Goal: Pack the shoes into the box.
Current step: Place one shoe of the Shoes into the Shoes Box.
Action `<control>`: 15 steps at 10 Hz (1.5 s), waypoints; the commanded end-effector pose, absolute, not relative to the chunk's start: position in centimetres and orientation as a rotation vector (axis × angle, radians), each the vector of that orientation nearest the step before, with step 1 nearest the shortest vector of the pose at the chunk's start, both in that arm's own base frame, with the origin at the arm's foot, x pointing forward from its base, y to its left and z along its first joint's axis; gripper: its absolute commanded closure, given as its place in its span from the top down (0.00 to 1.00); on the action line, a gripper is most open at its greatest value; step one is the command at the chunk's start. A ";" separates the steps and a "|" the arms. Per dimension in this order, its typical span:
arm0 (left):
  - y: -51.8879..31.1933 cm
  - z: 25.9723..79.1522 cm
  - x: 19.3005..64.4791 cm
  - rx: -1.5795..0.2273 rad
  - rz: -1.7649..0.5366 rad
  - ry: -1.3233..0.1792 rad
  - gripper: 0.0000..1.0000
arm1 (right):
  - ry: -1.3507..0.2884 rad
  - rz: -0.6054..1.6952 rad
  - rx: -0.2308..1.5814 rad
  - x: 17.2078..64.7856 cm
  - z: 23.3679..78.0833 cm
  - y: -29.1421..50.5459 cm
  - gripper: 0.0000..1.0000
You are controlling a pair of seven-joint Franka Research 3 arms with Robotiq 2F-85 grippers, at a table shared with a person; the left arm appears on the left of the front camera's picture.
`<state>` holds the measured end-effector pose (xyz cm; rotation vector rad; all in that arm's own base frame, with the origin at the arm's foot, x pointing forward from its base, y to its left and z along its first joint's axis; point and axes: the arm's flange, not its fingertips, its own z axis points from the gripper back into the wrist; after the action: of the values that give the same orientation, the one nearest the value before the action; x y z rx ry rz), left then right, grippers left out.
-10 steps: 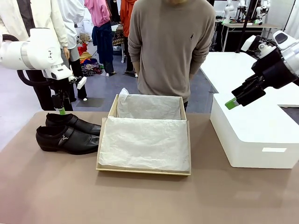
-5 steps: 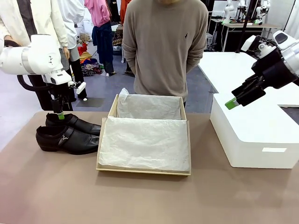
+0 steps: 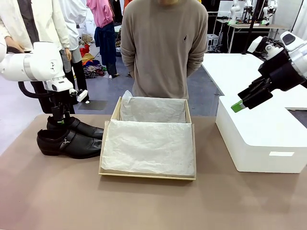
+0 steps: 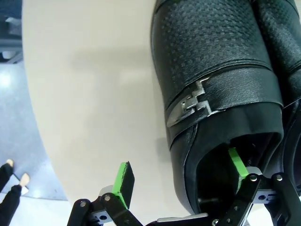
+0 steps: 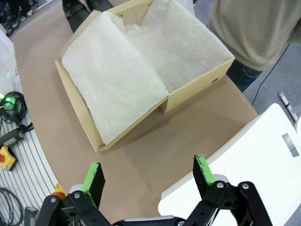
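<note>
The two glossy black shoes lie side by side at the table's left, the near shoe in front of the far shoe. My left gripper stands open, lowered over the far shoe's heel. In the left wrist view, my left gripper straddles the buckle-side wall of the far shoe, with one green pad inside the opening and the other outside. The open cardboard box, lined with white tissue, sits mid-table. My right gripper hangs open and empty above the white block, and in its own view the right gripper looks down on the box.
A large white block stands at the table's right, also seen as the white block under my right gripper. A person stands at the far edge behind the box. The near shoe lies close beside the far one.
My left gripper has come down from above the shoes to the far shoe's heel. The person has shifted slightly to the left. The right arm has not moved.
</note>
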<state>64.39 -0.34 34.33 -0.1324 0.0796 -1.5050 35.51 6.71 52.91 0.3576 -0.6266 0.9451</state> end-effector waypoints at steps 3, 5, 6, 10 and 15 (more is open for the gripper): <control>-0.1 34.4 65.2 -0.183 -1.534 0.067 0.80 | -0.635 0.947 0.370 35.7 52.9 6.7 1.00; -0.1 34.4 65.2 -0.193 -1.524 0.063 0.40 | -0.635 0.947 0.370 35.7 52.9 6.7 1.00; -0.1 34.4 65.3 -0.197 -1.513 0.061 0.20 | -0.635 0.947 0.370 35.7 52.9 6.7 1.00; 0.0 34.6 65.2 -0.197 -1.508 0.057 0.00 | -0.635 0.947 0.370 35.7 52.9 6.7 1.00; 0.2 34.8 65.2 -0.154 -1.484 0.080 0.00 | -0.635 0.947 0.370 35.7 52.9 6.7 1.00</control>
<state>64.95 -0.26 34.31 -0.1679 0.0678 -1.4964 35.51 6.71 52.91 0.3576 -0.6266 0.9451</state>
